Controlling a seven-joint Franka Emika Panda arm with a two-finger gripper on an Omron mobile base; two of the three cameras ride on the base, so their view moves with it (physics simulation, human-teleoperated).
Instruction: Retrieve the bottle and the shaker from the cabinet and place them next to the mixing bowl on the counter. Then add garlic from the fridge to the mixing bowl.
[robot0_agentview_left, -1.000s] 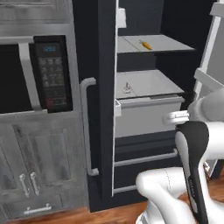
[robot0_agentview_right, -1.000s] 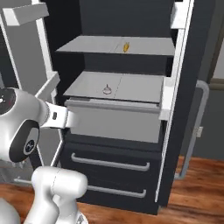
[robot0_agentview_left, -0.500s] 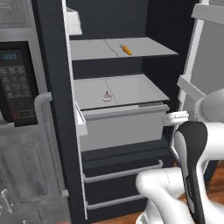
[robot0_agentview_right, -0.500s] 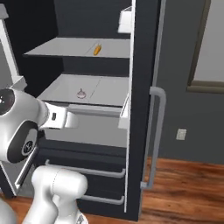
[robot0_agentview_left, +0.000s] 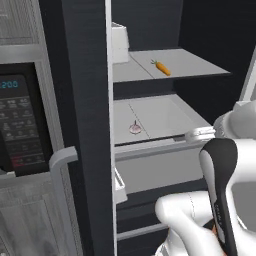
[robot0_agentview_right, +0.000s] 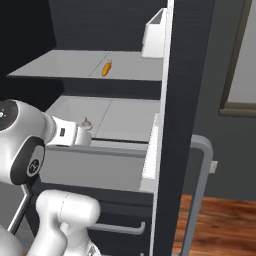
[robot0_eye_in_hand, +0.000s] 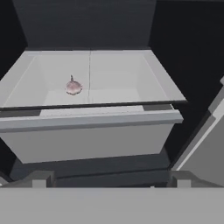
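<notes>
The garlic (robot0_eye_in_hand: 73, 86) is seen ahead and left of the released end effector (robot0_eye_in_hand: 109, 180), well apart, on the fridge shelf (robot0_eye_in_hand: 122, 74).

1. The left base view looks forward from behind the arm's left, close to the open fridge (robot0_agentview_left: 165, 100), past the microwave (robot0_agentview_left: 20, 125).
2. The right base view faces the same shelves from the right.
3. The hand view looks straight into the drawer (robot0_eye_in_hand: 87, 127), nearer.
4. All three share the garlic (robot0_eye_in_hand: 73, 87).
</notes>
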